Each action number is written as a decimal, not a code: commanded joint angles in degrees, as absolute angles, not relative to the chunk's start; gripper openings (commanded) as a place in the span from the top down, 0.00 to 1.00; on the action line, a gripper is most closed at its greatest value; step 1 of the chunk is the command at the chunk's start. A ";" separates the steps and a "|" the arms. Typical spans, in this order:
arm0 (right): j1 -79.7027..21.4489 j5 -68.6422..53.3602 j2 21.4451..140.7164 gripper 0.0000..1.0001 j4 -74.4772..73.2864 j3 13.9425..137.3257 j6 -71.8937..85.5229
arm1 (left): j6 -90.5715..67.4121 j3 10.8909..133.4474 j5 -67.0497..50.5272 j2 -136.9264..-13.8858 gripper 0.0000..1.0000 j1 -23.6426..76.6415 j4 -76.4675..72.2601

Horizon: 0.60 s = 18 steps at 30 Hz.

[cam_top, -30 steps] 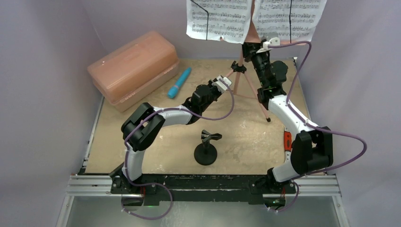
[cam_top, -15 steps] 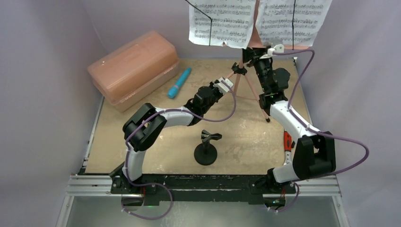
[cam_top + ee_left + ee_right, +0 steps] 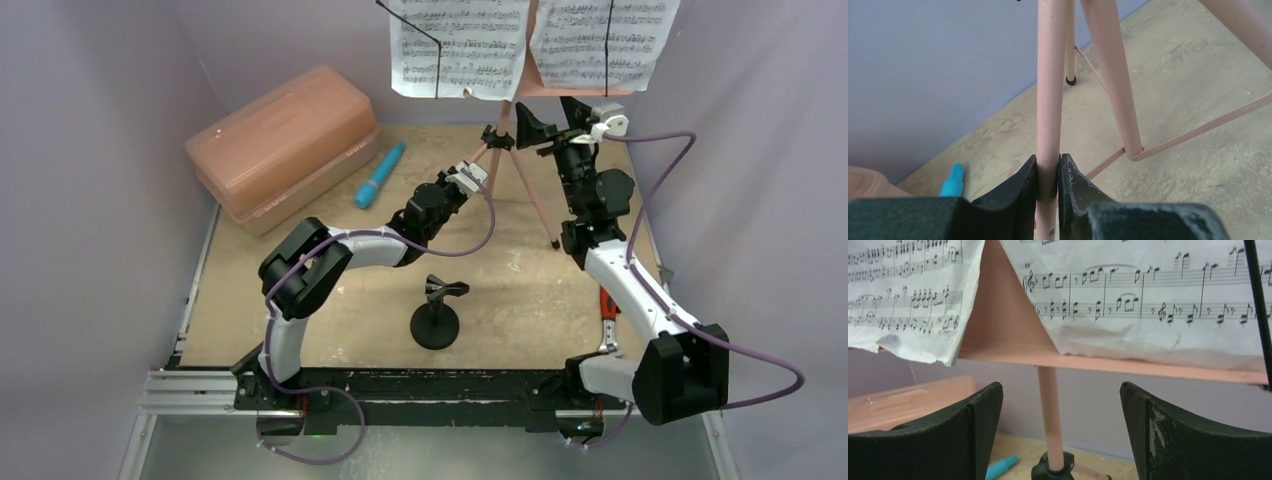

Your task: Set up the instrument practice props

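Observation:
The pink music stand (image 3: 497, 176) stands on its tripod at the back of the table. Two white sheet-music pages (image 3: 460, 45) (image 3: 603, 40) rest on its shelf (image 3: 1098, 360). My left gripper (image 3: 476, 168) (image 3: 1048, 162) is shut on the stand's near left leg (image 3: 1050, 75). Just under the shelf, my right gripper (image 3: 548, 120) (image 3: 1059, 387) is open, its fingers (image 3: 973, 425) wide on either side of the post (image 3: 1050, 415) without touching it. The cyan microphone (image 3: 379, 175) (image 3: 1000, 467) lies on the table left of the stand. The black mic stand (image 3: 435, 315) is upright near the front centre.
A large translucent pink case (image 3: 283, 148) (image 3: 908, 400) sits at the back left, beside the microphone. The tripod's other legs (image 3: 1110, 75) and thin braces (image 3: 1198, 130) spread across the table behind my left gripper. Purple walls enclose the table on three sides.
My right gripper has opened wide, let go of the stand's post and drawn back to the right. The shelf with the pages shifted slightly. The left arm held still on the leg.

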<state>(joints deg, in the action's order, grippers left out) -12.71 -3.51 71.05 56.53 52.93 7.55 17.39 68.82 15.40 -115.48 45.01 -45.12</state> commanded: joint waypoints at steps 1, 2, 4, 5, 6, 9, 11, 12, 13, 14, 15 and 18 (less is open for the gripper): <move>-12.53 -2.11 67.61 0.10 54.87 50.41 8.50 | 15.44 68.08 15.60 -112.24 0.86 44.83 -49.25; -12.45 -2.13 67.09 0.10 54.21 49.84 8.54 | 15.48 68.08 15.36 -112.01 0.80 44.82 -49.56; -12.48 -2.11 66.36 0.10 53.47 48.54 8.92 | 15.40 68.23 15.21 -111.61 0.67 44.82 -49.91; -12.48 -1.90 65.95 0.10 53.17 47.94 9.31 | 15.32 68.40 15.28 -111.36 0.61 44.85 -49.84; -12.48 -1.67 65.78 0.10 52.67 47.44 9.84 | 15.14 68.55 15.43 -111.13 0.57 44.85 -49.76; -12.48 -1.24 65.27 0.10 51.58 46.20 10.74 | 14.52 68.48 16.61 -110.05 0.46 44.84 -50.34; -12.48 -1.26 65.05 0.10 51.14 45.55 11.33 | 13.88 68.31 18.12 -109.03 0.37 44.87 -51.14; -12.48 -1.28 64.92 0.10 50.95 45.17 11.62 | 13.68 68.29 18.85 -108.56 0.32 44.87 -51.16; -12.48 -1.24 64.83 0.10 50.85 44.76 11.77 | 13.86 68.27 19.78 -108.15 0.28 44.89 -50.90; -12.48 -1.24 64.67 0.10 50.57 44.55 11.97 | 14.16 68.20 20.75 -107.53 0.26 44.84 -50.51; -12.48 -1.23 64.48 0.10 50.21 44.30 12.24 | 14.40 67.99 21.82 -106.92 0.25 44.77 -50.26; -12.48 -1.26 63.64 0.10 48.62 43.43 13.57 | 15.53 66.15 24.09 -104.86 0.23 44.47 -50.27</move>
<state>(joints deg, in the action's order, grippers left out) -12.71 -2.39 66.17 49.04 44.34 11.18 15.49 68.27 19.57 -110.15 45.01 -47.33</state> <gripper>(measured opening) 0.903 0.755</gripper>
